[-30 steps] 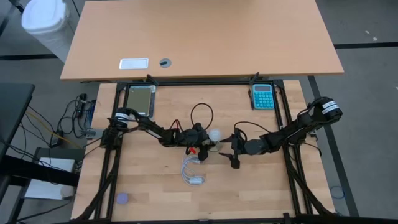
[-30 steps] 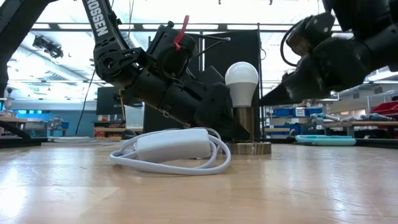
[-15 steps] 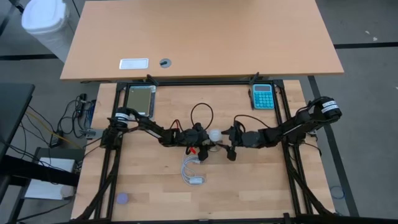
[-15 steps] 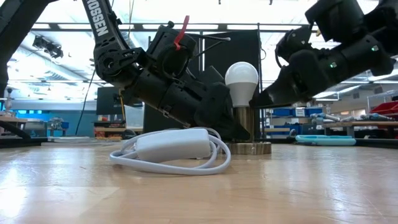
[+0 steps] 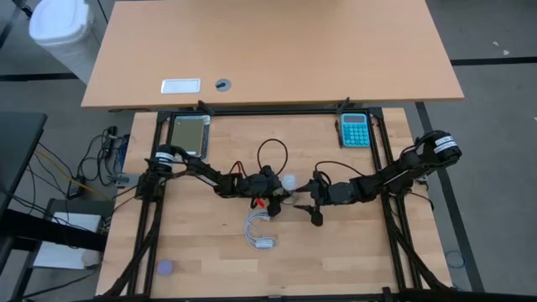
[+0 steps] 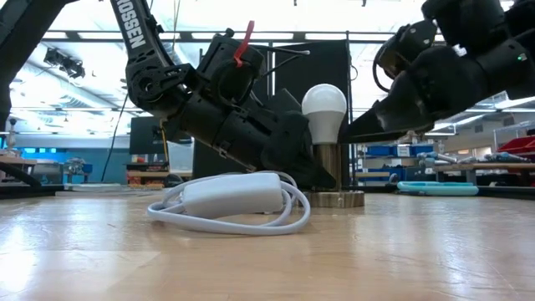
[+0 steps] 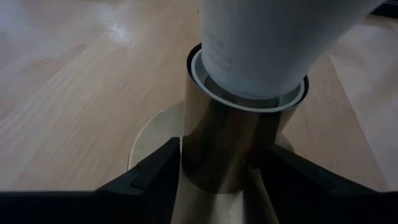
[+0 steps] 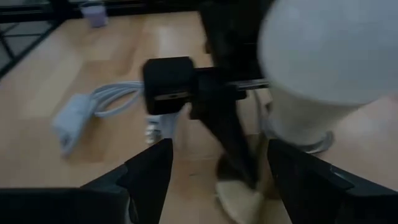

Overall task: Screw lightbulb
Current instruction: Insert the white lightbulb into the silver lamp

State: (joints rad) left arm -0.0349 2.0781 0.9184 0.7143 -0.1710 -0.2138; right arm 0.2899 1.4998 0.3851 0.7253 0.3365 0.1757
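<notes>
- White and frosted, the lightbulb (image 6: 324, 102) stands upright in a brass-coloured socket (image 6: 328, 167) near the middle of the wooden table (image 5: 352, 252); in the left wrist view the bulb's (image 7: 273, 43) neck sits inside the socket's (image 7: 233, 146) metal sleeve, whose round flat base rests on the table.
- From the picture's left in the high view, the left gripper (image 5: 273, 193) reaches in low and meets the socket; in its wrist view its two dark fingers (image 7: 149, 171) stand on either side of the metal sleeve, closed against it, so this gripper clamps the socket below the bulb.
- On the bulb's other side is the right gripper (image 5: 312, 195); its fingers (image 8: 146, 171) are spread apart with the bulb (image 8: 323, 56) ahead of them, and they grip nothing.
- In the low view the right gripper's (image 6: 368, 127) tip lies just beside the bulb at its lower half; whether it touches the glass cannot be told.
- A coiled white cable with an inline switch (image 6: 232, 196) lies on the table just in front of the socket, on the near side.
- At the far edge of the table sit a teal calculator (image 5: 354, 132) and a silvery flat tray (image 5: 189, 134), both well apart from the bulb.
- A small purple object (image 5: 165, 268) lies near the table's front left corner.
</notes>
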